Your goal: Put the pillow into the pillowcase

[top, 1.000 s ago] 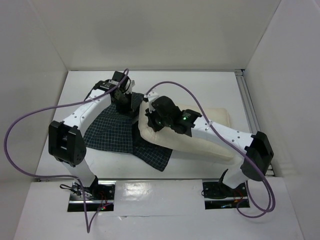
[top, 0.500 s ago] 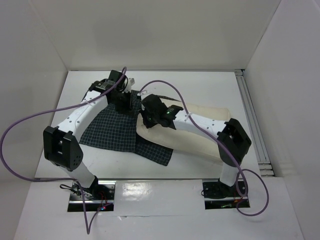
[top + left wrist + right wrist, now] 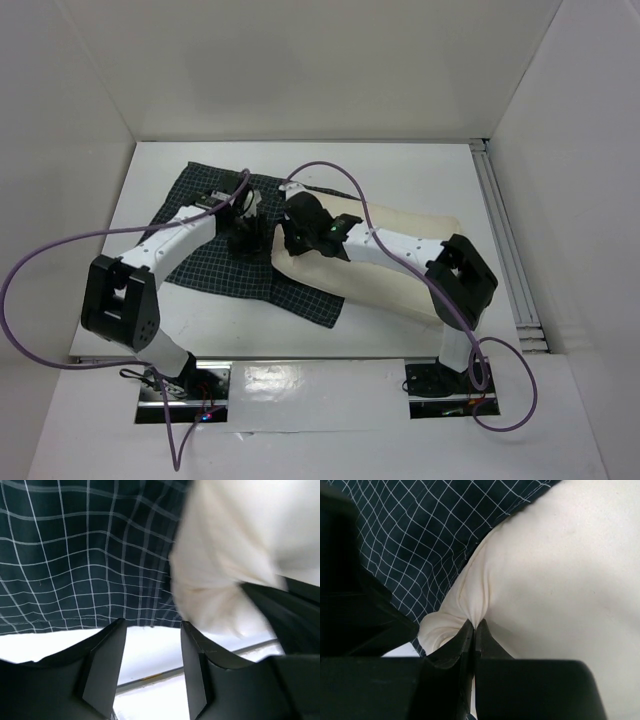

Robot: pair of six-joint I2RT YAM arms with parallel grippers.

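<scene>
The dark checked pillowcase (image 3: 215, 270) lies spread flat on the table's left half. The cream pillow (image 3: 400, 280) stretches across the right half, its left end resting on the pillowcase's right edge. My right gripper (image 3: 287, 243) is shut on a pinch of the pillow's fabric at that left end; the wrist view shows the fold caught between the closed tips of the right gripper (image 3: 474, 625), with the pillow (image 3: 560, 570) over the pillowcase (image 3: 415, 530). My left gripper (image 3: 250, 238) hovers just left of the pillow's end. The left gripper (image 3: 152, 625) is open and empty, over the pillowcase (image 3: 75, 555) beside the pillow (image 3: 235, 545).
White walls enclose the table (image 3: 400, 170) on the left, back and right. A metal rail (image 3: 505, 240) runs along the right edge. Purple cables (image 3: 60, 235) loop off both arms.
My left gripper has opened and let go of the pillowcase, which has dropped and spread flat towards the back left. My right gripper has carried the pillow's end slightly left.
</scene>
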